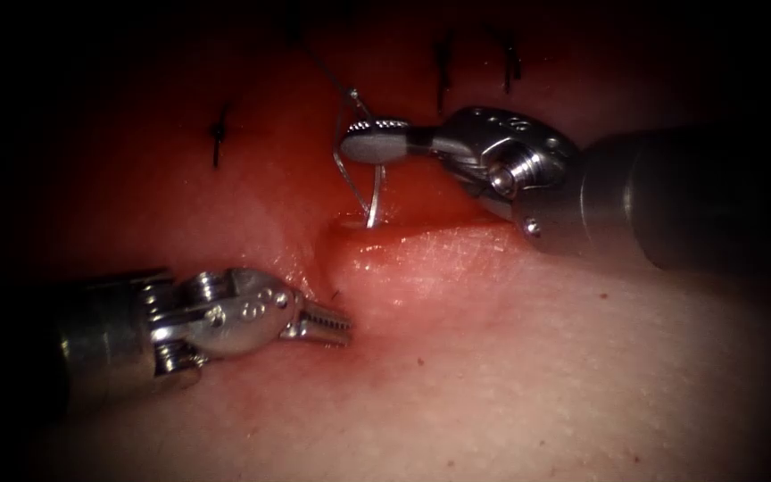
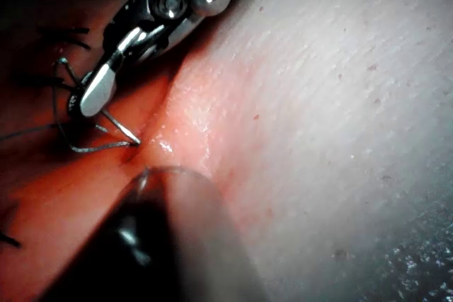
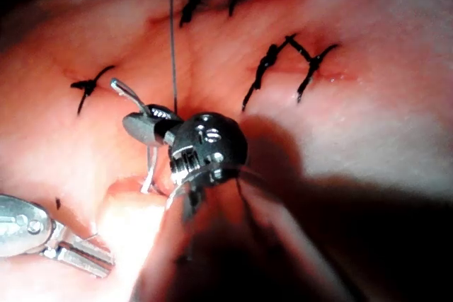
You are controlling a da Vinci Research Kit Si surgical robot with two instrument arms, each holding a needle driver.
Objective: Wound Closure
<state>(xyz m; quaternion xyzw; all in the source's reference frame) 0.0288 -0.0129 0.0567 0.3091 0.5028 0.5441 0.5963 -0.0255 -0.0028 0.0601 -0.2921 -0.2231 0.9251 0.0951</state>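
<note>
Right tool reaching in from the right, jaws clamped on the needle partway along its curve, nearer the thread end than the point; needle standing steeply, running down into the tissue at the lip of the cut, though depth of entry impossible to judge; same grasp visible in the right wrist view, tool over needle, and in the left wrist view, tool over needle. Thread looping off the needle's tail beside the jaws and trailing up toward the far tissue; dark knotted stitches lying further along the wound, on both sides of it. Left tool low on the left of the cut, jaws narrowly parted, holding nothing, tips just beside the near end of the cut; also seen in the right wrist view. Red fluid coating the tissue around the cut.

Judged as a fresh bite being set at the open end of the wound; calls for a rotation following the needle's curve rather than a straight push, with the free tool near enough to steady the opposite edge or receive the point.
</note>
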